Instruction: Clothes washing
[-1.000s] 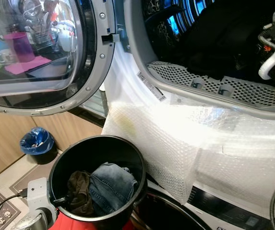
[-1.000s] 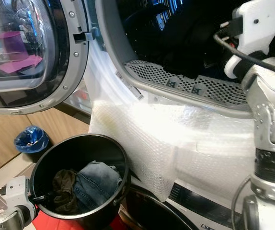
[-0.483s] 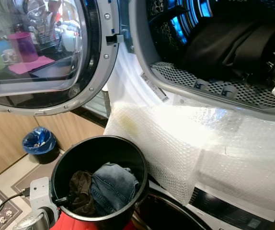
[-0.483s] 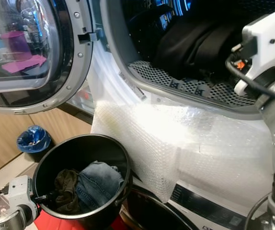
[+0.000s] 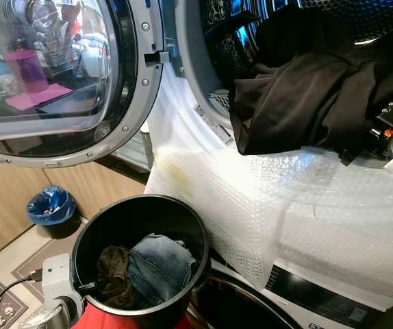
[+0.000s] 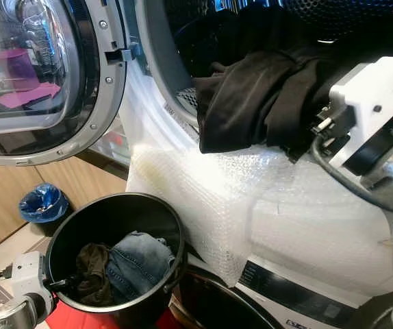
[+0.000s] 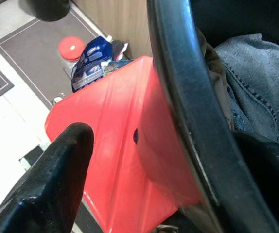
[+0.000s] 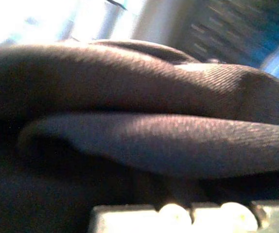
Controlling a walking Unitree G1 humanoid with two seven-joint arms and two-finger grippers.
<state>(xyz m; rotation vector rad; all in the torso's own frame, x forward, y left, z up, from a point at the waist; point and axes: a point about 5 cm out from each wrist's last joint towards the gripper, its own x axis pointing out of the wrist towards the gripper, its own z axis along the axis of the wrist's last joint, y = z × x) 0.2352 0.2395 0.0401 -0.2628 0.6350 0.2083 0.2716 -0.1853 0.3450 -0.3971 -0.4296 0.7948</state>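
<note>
Standing on a red plastic stool (image 7: pixel 115 145), the round black plastic bucket (image 5: pixel 100 223) holds two garments: a folded blue denim piece (image 5: pixel 159 267) and a crumpled olive-brown cloth (image 5: pixel 114 274) beside it. The left gripper (image 7: pixel 130 160) grasps the bucket's rim, one black finger (image 7: pixel 52 184) outside the wall. One large black garment (image 5: pixel 306 96) hangs out of the front-loading washing machine drum (image 5: pixel 213 34), over the sheet of clear bubble wrap (image 5: pixel 285 205) draped down the machine's front. A second ago it lay deep inside the drum; the right arm has since drawn back with it. The right gripper (image 8: pixel 178 145) is clenched on the cloth pressed against it. One round glass door (image 5: pixel 53 75) stands open. One small blue-lined bin (image 5: pixel 49 205) sits on the floor.
</note>
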